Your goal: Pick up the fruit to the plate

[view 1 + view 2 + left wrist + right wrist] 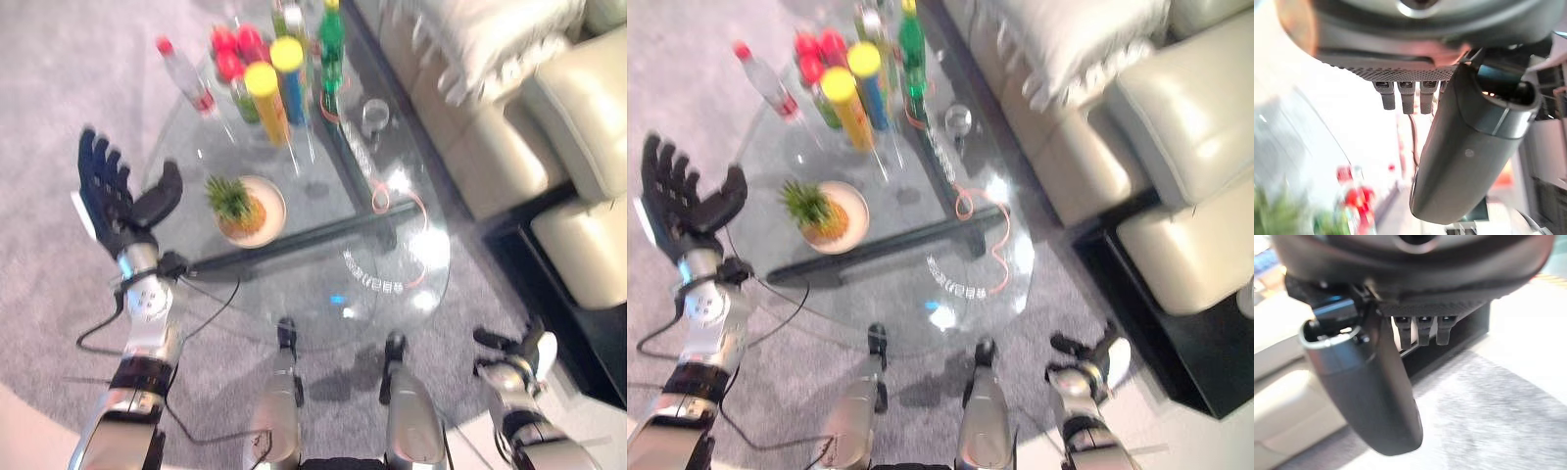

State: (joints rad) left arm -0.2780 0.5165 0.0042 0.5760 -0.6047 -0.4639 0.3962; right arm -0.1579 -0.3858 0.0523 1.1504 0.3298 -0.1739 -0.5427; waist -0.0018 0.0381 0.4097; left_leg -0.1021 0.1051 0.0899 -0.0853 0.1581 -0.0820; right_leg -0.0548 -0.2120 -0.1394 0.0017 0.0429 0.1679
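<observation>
- Pineapple (235, 204) on a round plate (271, 199), left eye view: the plate sits on the near left part of a glass table (294, 284). The left hand (116, 199) is raised beside the table's left edge, apart from the plate, fingers straight and spread, thumb out, holding nothing. At the far end of the table stand two yellow-capped cans (266, 102), a green bottle (331, 49), a clear bottle (186, 75) with a red cap, and round red fruits (233, 51). A glass (375, 117) stands by the table's right edge, and an orange cord (392, 201) loops on the right side. A pale sofa (549, 127) runs along the right. The right hand (514, 357) hangs low at the lower right, away from the table; whether its fingers are curled cannot be told here.
- Right eye view: same layout. The left hand (681, 201) is open beside the table; the pineapple (815, 211) rests on the plate (854, 211); the right hand (1087, 364) is low, over grey carpet (1038, 294).
- Left wrist view: the left hand (1469, 147) shows its thumb and straight fingers (1406, 95), empty; the table end with red fruits lies blurred beyond.
- Right wrist view: the right hand (1371, 387) shows its thumb and straight fingers (1422, 330), holding nothing, over carpet with the sofa to one side.
</observation>
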